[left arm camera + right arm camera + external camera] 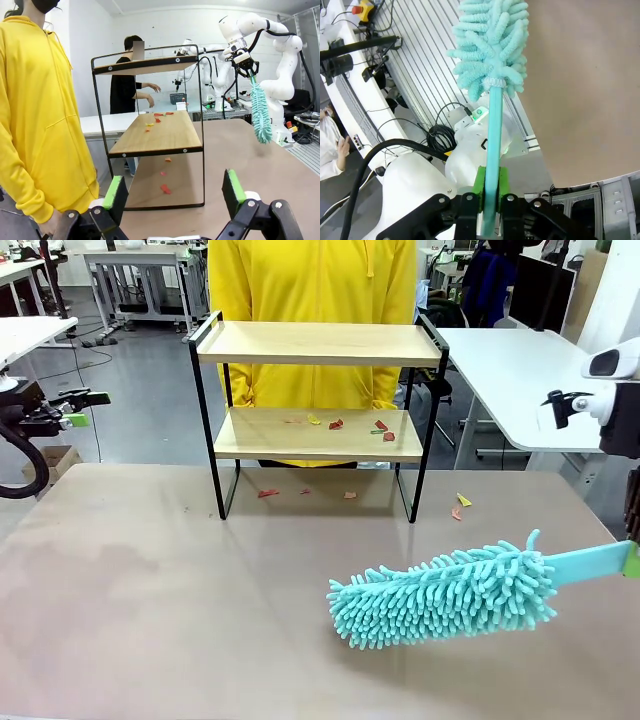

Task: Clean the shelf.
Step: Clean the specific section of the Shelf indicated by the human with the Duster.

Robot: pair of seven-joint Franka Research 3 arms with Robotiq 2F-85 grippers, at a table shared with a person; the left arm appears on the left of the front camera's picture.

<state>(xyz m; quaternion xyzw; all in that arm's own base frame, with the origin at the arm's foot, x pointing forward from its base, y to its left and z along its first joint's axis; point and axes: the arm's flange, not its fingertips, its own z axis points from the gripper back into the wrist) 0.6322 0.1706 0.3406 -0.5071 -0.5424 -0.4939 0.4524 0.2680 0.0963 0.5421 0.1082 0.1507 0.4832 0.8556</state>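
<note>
Pale brown tabletop (150,590) stretches across the near side of the room, with white workbenches (510,370) and grey floor beyond it. Over at the left edge the left gripper (175,192) hangs beside the table, its green-padded fingers (116,192) spread wide with nothing between them, facing the shelf from the side. The shelf (318,343) stands upright at the far middle of the table, two light wooden boards in a thin black frame. Small red and yellow scraps (335,424) lie on its lower board, mostly toward the right half, and loose bits (267,493) sit on the table under the frame and just to its right. A person (310,280) in a yellow hoodie stands close behind it. Nearer me and to the right, well apart from the shelf, a fluffy teal duster (450,590) points its head toward the table's middle. The right gripper (489,187) has its fingers clamped on the duster's flat handle
</note>
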